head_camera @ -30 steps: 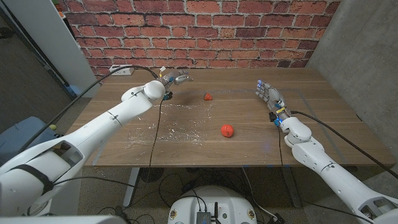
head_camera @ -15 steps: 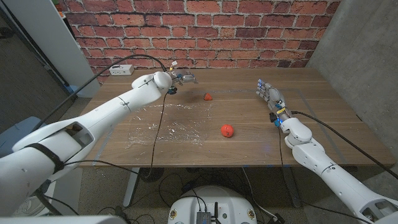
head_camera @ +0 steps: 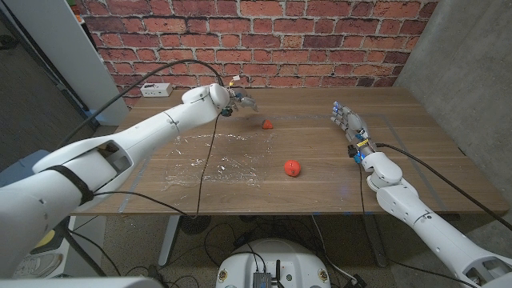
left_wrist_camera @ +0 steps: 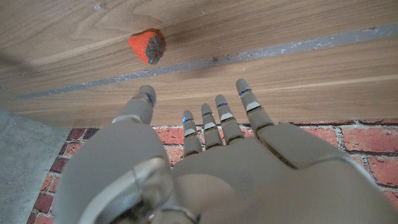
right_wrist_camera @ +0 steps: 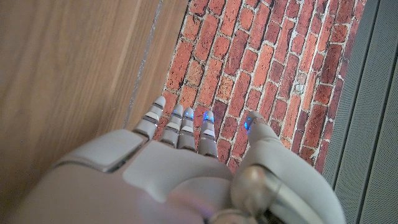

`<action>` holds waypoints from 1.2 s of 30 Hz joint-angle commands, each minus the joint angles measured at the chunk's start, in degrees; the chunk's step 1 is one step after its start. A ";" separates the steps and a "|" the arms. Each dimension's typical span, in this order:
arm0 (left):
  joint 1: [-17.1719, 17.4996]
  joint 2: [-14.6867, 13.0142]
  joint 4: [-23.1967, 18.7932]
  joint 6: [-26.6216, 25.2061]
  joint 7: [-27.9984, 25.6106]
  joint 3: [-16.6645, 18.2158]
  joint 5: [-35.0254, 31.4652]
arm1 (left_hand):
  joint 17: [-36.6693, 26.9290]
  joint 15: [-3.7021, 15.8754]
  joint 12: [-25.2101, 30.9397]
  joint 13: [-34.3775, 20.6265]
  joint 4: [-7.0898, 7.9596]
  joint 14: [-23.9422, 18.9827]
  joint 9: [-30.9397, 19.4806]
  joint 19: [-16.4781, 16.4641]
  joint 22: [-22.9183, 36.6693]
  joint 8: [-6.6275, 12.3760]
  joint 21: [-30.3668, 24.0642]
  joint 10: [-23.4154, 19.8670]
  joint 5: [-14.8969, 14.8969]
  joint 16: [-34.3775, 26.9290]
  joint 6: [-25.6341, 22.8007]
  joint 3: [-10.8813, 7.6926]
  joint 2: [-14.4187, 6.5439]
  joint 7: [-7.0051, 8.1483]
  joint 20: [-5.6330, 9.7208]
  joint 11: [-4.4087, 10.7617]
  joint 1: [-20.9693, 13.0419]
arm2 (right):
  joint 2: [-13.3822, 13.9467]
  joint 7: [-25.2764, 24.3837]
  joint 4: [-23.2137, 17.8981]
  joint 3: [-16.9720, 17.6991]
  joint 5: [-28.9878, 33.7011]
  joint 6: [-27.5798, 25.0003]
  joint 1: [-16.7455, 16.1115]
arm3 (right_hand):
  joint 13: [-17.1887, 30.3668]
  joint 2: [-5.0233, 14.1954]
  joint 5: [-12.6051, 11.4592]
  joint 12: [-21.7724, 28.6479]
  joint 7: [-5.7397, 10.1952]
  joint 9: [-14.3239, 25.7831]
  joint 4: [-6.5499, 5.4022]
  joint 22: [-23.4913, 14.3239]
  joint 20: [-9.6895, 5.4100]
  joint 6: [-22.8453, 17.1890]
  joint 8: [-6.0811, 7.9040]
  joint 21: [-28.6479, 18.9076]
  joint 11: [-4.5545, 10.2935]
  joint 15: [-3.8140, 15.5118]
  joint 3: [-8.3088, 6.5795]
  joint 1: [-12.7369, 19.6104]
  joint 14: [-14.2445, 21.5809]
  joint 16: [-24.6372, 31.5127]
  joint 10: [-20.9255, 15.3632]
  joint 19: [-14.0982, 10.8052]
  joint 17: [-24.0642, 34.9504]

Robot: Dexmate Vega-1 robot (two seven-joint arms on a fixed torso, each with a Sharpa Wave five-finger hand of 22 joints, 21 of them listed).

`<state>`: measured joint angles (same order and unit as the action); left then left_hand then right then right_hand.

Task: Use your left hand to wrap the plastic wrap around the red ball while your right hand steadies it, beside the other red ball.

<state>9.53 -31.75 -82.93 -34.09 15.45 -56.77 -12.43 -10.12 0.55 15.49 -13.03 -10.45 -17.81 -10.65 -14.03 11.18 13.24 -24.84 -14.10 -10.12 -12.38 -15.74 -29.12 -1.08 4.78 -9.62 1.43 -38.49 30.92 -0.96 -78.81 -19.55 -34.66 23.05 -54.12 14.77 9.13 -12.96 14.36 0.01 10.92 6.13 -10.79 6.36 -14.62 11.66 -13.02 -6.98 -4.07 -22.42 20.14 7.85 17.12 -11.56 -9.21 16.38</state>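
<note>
Brick wall [head_camera: 264, 36] behind a wooden table [head_camera: 320, 188].
A grey panel [head_camera: 468, 64] is standing at the right, a white power strip [head_camera: 157, 90] is lying at the table's far corner.

Worktop [head_camera: 416, 172]: wooden, set against a brick wall [head_camera: 320, 36].

Plastic wrap [head_camera: 216, 164]: your landmark, a clear crinkled sheet spread flat on the worktop.

Red ball [head_camera: 293, 167]: sits just off the wrap's right edge, on bare wood.

Other red ball [head_camera: 268, 124]: smaller, beyond the wrap's far right corner, apart from the first.

Left hand [head_camera: 240, 100]: you have it raised past the wrap's far edge, near the smaller ball, fingers apart, holding nothing.

Right hand [head_camera: 346, 122]: well right of the wrap, fingers spread, empty.

White box [head_camera: 156, 90]: beyond the wrap's far left corner.
</note>
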 commanded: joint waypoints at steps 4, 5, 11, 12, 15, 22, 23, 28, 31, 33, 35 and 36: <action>-6.14 4.61 4.69 -2.27 6.47 -7.70 -10.21 | -0.25 1.45 0.63 0.40 0.22 -2.92 -0.10 -1.69 0.06 0.88 -0.52 -3.09 -0.46 -0.62 -4.35 1.18 1.44 0.82 0.43 1.28 -3.52 | -0.49 0.22 1.08 0.66 -0.42 1.66 -0.73 | 0.25 -0.25 -0.25 -0.11 0.03 0.17 0.41 -0.30 0.52 -0.52 -0.10 -0.22 0.14 -0.24 -0.06 -0.04 0.12 0.07 -0.23 -0.07 0.22; -6.31 4.92 4.96 -2.19 6.52 -7.98 -10.66 | -0.43 1.64 0.89 0.50 0.50 -4.05 -0.09 -2.24 0.09 1.01 -0.68 -4.29 -0.54 -1.01 -5.57 1.48 1.38 0.72 0.59 1.45 -4.33 | -0.53 0.29 1.16 0.70 -0.48 1.81 -0.80 | 0.26 -0.25 -0.25 -0.09 0.06 0.17 0.42 -0.30 0.55 -0.57 -0.08 -0.22 0.02 -0.28 -0.06 -0.04 0.12 0.07 -0.28 -0.06 0.23; -7.78 6.92 7.52 -1.33 8.14 -9.59 -12.56 | -0.69 2.66 1.06 0.71 0.72 -6.52 -0.09 -4.65 0.22 1.21 -1.58 -6.23 -0.63 -1.82 -8.43 2.50 1.62 0.42 1.32 1.22 -6.26 | -0.70 -0.01 1.23 1.06 -0.72 2.49 -1.51 | 0.26 -0.23 -0.24 -0.05 0.07 0.17 0.42 -0.30 0.50 -0.56 -0.11 -0.23 -0.05 -0.33 -0.07 -0.06 0.19 0.10 -0.47 -0.06 0.26; -7.94 7.22 7.96 -1.05 8.22 -9.83 -12.87 | -0.73 2.86 1.02 0.73 0.74 -6.95 -0.09 -4.99 0.24 1.15 -1.72 -6.34 -0.65 -1.98 -8.60 2.62 1.60 0.53 1.34 1.46 -6.54 | -0.72 -0.04 1.23 1.13 -0.79 2.58 -1.62 | 0.26 -0.23 -0.24 -0.05 0.04 0.17 0.42 -0.30 0.49 -0.58 -0.10 -0.23 0.03 -0.35 -0.07 -0.06 0.18 0.10 -0.47 -0.07 0.27; -8.85 8.31 9.37 -1.05 9.30 -11.16 -14.31 | -0.76 2.78 0.90 0.78 0.60 -6.99 -0.10 -5.51 0.27 0.94 -1.92 -6.45 -0.75 -1.95 -8.68 2.63 1.42 0.54 1.40 1.46 -7.51 | -0.73 -0.20 1.21 1.29 -0.86 2.75 -1.88 | 0.27 -0.25 -0.23 -0.04 0.06 0.16 0.42 -0.30 0.47 -0.60 -0.10 -0.24 -0.10 -0.36 -0.06 -0.08 0.23 0.12 -0.53 -0.09 0.28; -10.10 10.52 12.32 -0.18 10.95 -13.37 -16.72 | -0.78 2.71 0.71 0.85 0.40 -7.02 -0.11 -5.58 0.30 0.83 -1.96 -6.70 -0.87 -1.84 -9.55 2.93 1.63 1.26 1.45 1.44 -9.22 | -1.02 -0.17 1.66 1.60 -1.12 3.50 -2.15 | 0.27 -0.25 -0.22 0.03 -0.02 0.16 0.44 -0.30 0.51 -0.77 -0.06 -0.25 -0.01 -0.38 -0.05 -0.11 0.40 0.19 -0.79 -0.10 0.32; -10.19 10.73 12.49 -0.22 11.11 -13.71 -17.17 | -0.79 2.88 0.73 0.85 0.41 -7.05 -0.11 -5.58 0.30 0.82 -1.96 -6.80 -0.89 -1.84 -9.62 2.97 1.64 1.33 1.48 1.51 -9.34 | -1.05 -0.11 1.76 1.60 -1.16 3.56 -2.15 | 0.27 -0.26 -0.22 0.05 -0.02 0.16 0.44 -0.30 0.53 -0.78 -0.06 -0.25 0.01 -0.41 -0.05 -0.11 0.41 0.20 -0.86 -0.09 0.32; -10.27 11.44 13.08 0.25 11.75 -14.60 -18.50 | -0.95 3.16 0.95 0.84 0.72 -7.45 -0.14 -4.60 0.34 0.51 -1.60 -8.01 -1.02 -2.01 -9.95 3.52 1.56 1.71 1.02 2.05 -10.30 | -1.20 0.03 2.02 1.67 -1.37 3.75 -2.24 | 0.28 -0.24 -0.21 0.06 0.00 0.16 0.44 -0.31 0.51 -0.82 -0.06 -0.27 -0.30 -0.48 -0.05 -0.13 0.47 0.23 -0.95 -0.12 0.35; -10.09 11.46 12.82 0.73 12.03 -14.74 -18.96 | -1.16 3.83 0.74 0.84 0.89 -8.35 -0.15 -5.36 0.39 0.19 -1.92 -7.98 -1.11 -2.46 -9.91 3.92 1.38 1.88 0.04 2.15 -11.03 | -1.20 -0.06 2.06 1.73 -1.31 3.86 -2.28 | 0.28 -0.25 -0.20 0.08 -0.01 0.15 0.45 -0.31 0.53 -0.87 -0.05 -0.27 -0.28 -0.52 -0.05 -0.14 0.52 0.25 -1.05 -0.12 0.37; -9.88 11.47 12.42 0.74 11.90 -15.01 -19.69 | -1.27 3.97 0.57 0.83 0.99 -8.82 -0.16 -5.75 0.41 -0.01 -2.08 -7.77 -1.12 -2.71 -9.74 4.20 1.40 2.02 -0.08 2.17 -11.23 | -1.23 -0.02 2.14 1.78 -1.32 4.03 -2.30 | 0.29 -0.25 -0.20 0.13 -0.03 0.15 0.44 -0.31 0.52 -0.93 -0.04 -0.27 -0.38 -0.56 -0.04 -0.16 0.56 0.27 -1.21 -0.12 0.38; -9.54 11.43 12.08 0.76 11.41 -15.12 -20.39 | -1.32 3.98 0.55 0.83 1.04 -8.79 -0.16 -5.94 0.42 -0.06 -2.17 -7.83 -1.13 -2.72 -9.80 4.34 1.40 2.17 -0.03 2.01 -11.33 | -1.23 -0.01 2.17 1.82 -1.30 4.15 -2.32 | 0.29 -0.25 -0.20 0.14 0.00 0.15 0.44 -0.31 0.58 -0.99 -0.02 -0.28 -0.41 -0.58 -0.04 -0.16 0.61 0.29 -1.25 -0.13 0.38; -9.40 11.44 12.01 0.78 11.19 -15.20 -20.75 | -1.34 3.97 0.56 0.83 1.06 -8.76 -0.16 -6.00 0.43 -0.09 -2.19 -7.90 -1.13 -2.72 -9.79 4.39 1.40 2.17 0.04 2.17 -11.37 | -1.22 -0.04 2.15 1.83 -1.28 4.17 -2.34 | 0.29 -0.25 -0.20 0.14 -0.03 0.15 0.45 -0.31 0.55 -1.01 -0.02 -0.28 -0.39 -0.62 -0.04 -0.16 0.66 0.31 -1.25 -0.15 0.39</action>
<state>-0.07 -21.29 -71.18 -33.95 26.48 -70.33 -29.86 -11.31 2.77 16.09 -12.14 -9.42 -26.03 -10.66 -19.32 11.33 13.53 -26.74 -21.76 -11.03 -14.86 -25.29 -25.23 0.20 6.44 -9.42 3.57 -49.10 29.85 -1.02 -76.99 -17.95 -35.83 26.61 -56.22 14.77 9.13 -12.96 14.36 0.00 10.93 6.13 -10.78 6.36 -15.05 11.66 -13.02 -7.37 -4.30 -22.42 20.15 8.09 17.12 -12.40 -9.21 16.65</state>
